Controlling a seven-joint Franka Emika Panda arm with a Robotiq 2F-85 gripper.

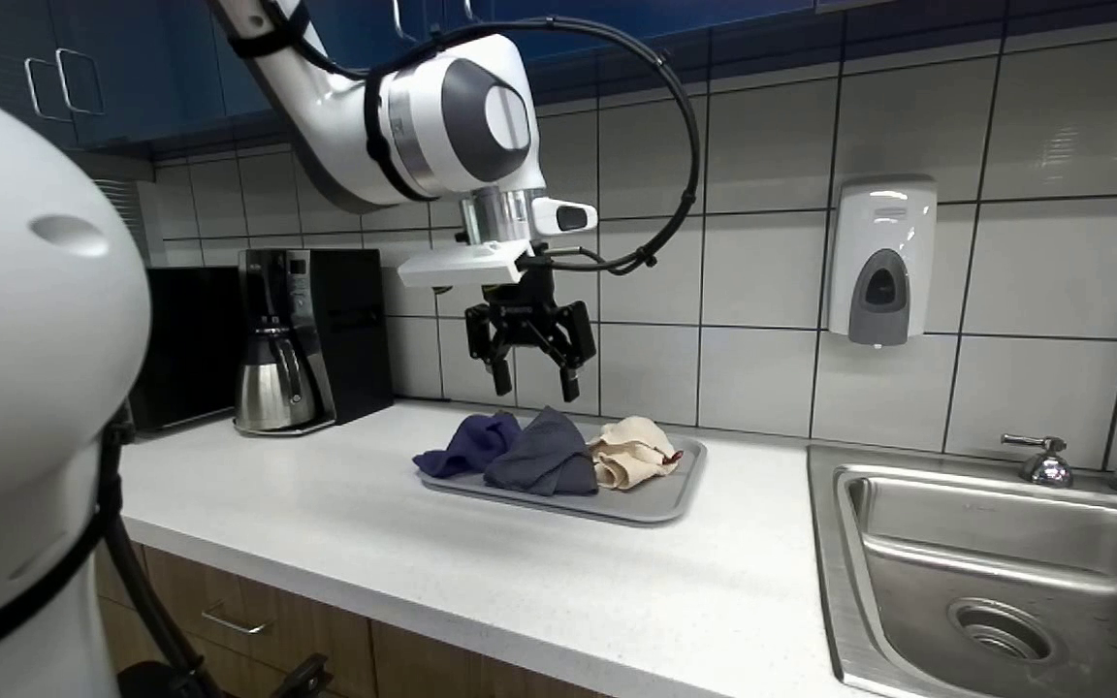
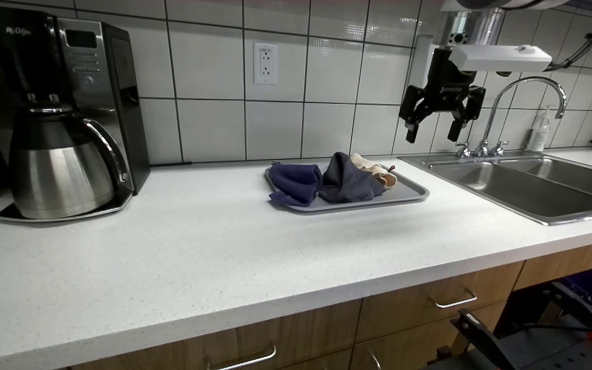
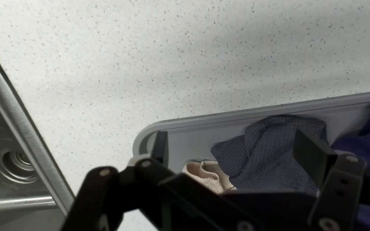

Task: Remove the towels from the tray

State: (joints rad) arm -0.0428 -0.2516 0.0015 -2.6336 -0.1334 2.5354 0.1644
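Three crumpled towels lie on a grey tray (image 1: 654, 506), also seen in an exterior view (image 2: 406, 192) and in the wrist view (image 3: 188, 141). The purple-blue towel (image 1: 469, 446) (image 2: 296, 182) (image 3: 368, 141) is at one end, partly over the rim. The dark grey towel (image 1: 544, 460) (image 2: 347, 182) (image 3: 275, 150) is in the middle. The beige towel (image 1: 631, 453) (image 2: 375, 172) (image 3: 208, 175) lies beside it, partly hidden by the gripper in the wrist view. My gripper (image 1: 536, 386) (image 2: 432, 134) (image 3: 233, 144) is open and empty, above the tray and apart from the towels.
The tray stands on a white counter (image 1: 355, 523) near the tiled wall. A steel sink (image 1: 830, 572) (image 2: 532, 213) with a faucet (image 2: 491, 118) is beside it. A coffee maker with a steel carafe (image 1: 272, 383) (image 2: 62, 169) stands on the other side. A soap dispenser (image 1: 883, 257) hangs on the wall.
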